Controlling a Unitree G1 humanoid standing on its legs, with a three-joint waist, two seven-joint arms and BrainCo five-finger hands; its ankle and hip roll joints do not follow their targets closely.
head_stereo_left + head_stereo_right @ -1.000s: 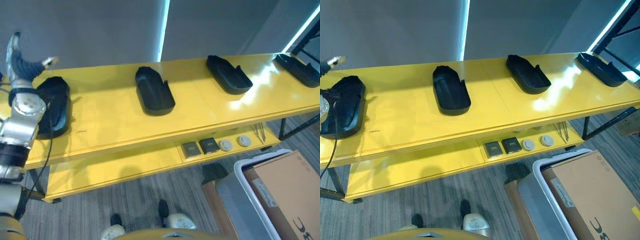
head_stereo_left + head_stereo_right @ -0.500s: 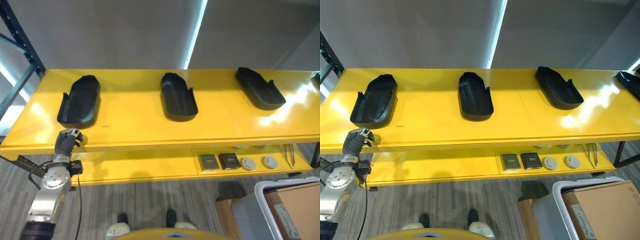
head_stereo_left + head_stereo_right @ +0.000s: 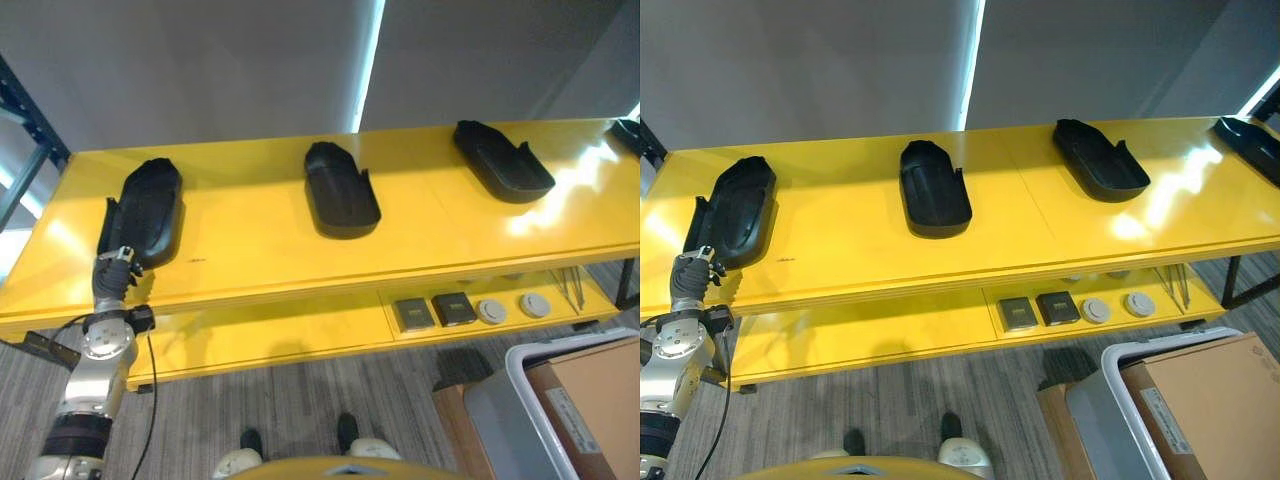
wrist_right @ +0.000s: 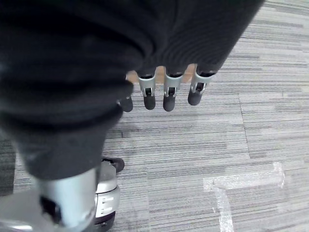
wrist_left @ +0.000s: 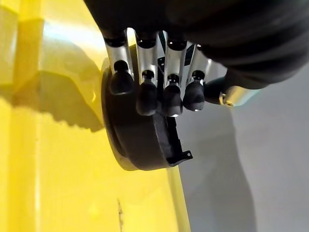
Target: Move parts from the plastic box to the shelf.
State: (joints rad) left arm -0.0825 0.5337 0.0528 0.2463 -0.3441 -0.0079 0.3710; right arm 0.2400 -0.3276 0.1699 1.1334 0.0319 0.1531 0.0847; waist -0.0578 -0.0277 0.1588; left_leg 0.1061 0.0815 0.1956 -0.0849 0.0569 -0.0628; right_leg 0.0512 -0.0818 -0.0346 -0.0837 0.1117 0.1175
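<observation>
Several black moulded parts lie on the yellow shelf [image 3: 250,245]: one at the left [image 3: 145,208], one in the middle [image 3: 340,188], one at the right [image 3: 502,160], and a further one at the far right edge [image 3: 628,131]. My left hand [image 3: 113,276] hangs at the shelf's front edge, just in front of the left part [image 5: 140,140], with fingers [image 5: 145,92] that grip its near edge. My right hand [image 4: 164,92] hangs over the grey carpet, its fingers loose and empty. The grey plastic box [image 3: 520,395] stands on the floor at the lower right.
A cardboard box [image 3: 590,400] sits in the plastic box. On the lower shelf lie two dark square pieces [image 3: 412,314] and two round pieces [image 3: 491,311], with thin metal tools [image 3: 570,290] beside them. A dark rack post [image 3: 25,150] stands at the far left.
The camera has swung, so the whole scene has shifted. My left hand has come down from beside the left part to the shelf's front edge and grips the part's near edge. The parts have not moved.
</observation>
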